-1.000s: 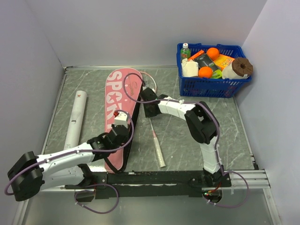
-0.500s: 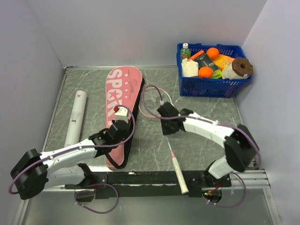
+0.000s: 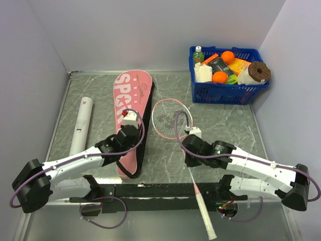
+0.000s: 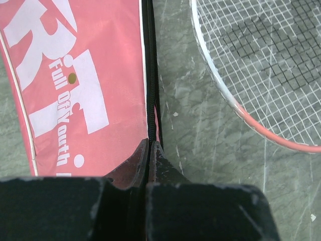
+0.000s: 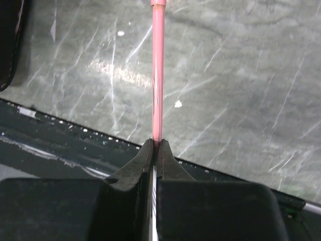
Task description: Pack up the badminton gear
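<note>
The pink racket-shaped bag (image 3: 131, 108) with white lettering lies lengthwise left of centre; it also shows in the left wrist view (image 4: 75, 75). My left gripper (image 3: 135, 134) is shut on the bag's black zipper edge (image 4: 150, 100). One pink-framed racket is right of the bag, its head (image 3: 169, 118) up off the table and also visible in the left wrist view (image 4: 261, 65). My right gripper (image 3: 190, 161) is shut on its thin pink shaft (image 5: 158, 75). The pale handle (image 3: 204, 218) sticks out past the near rail. The white tube (image 3: 81, 125) lies at the left. No shuttlecock or second racket shows.
A blue plastic basket (image 3: 220, 93) of groceries stands at the back right corner. The black rail (image 3: 160, 191) carrying the arm bases runs along the near edge. Pale walls close in the left, back and right sides.
My right gripper has drawn the racket toward the near edge and rightward, so its head now is beside the bag and its handle overhangs the rail. My left gripper stays on the bag's edge.
</note>
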Controlling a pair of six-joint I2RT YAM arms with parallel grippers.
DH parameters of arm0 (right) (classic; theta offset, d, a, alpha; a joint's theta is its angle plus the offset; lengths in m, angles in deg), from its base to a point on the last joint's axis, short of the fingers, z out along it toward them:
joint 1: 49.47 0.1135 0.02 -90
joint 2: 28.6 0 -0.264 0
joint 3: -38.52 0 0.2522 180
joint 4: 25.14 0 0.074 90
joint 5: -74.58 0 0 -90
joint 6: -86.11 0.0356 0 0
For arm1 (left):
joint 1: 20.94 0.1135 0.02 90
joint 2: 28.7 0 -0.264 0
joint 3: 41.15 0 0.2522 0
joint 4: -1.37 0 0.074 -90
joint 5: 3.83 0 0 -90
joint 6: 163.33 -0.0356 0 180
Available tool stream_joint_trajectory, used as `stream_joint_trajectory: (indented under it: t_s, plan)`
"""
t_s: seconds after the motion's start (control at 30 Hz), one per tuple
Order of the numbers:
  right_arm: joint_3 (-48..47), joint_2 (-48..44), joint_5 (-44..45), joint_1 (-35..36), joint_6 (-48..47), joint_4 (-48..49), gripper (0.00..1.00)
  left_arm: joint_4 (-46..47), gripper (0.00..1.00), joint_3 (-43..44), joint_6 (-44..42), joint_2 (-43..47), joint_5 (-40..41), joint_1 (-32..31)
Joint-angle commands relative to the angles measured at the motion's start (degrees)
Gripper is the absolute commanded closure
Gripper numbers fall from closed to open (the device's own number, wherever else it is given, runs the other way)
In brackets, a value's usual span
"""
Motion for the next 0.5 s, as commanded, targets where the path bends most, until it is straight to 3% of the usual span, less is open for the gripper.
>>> stream_joint_trajectory:
  t_s: [0.0,0.47]
  plan:
    - [0.76,-0.73,2.78,1.78,4.5,-1.91,1.0,2.48,0.99,2.02,1.2,2.7,-2.07,0.07]
    - [-3.72,11.12,0.5,2.75,0.37,7.06,1.0,-0.41,0.99,3.95,1.9,2.01,-2.95,-1.68]
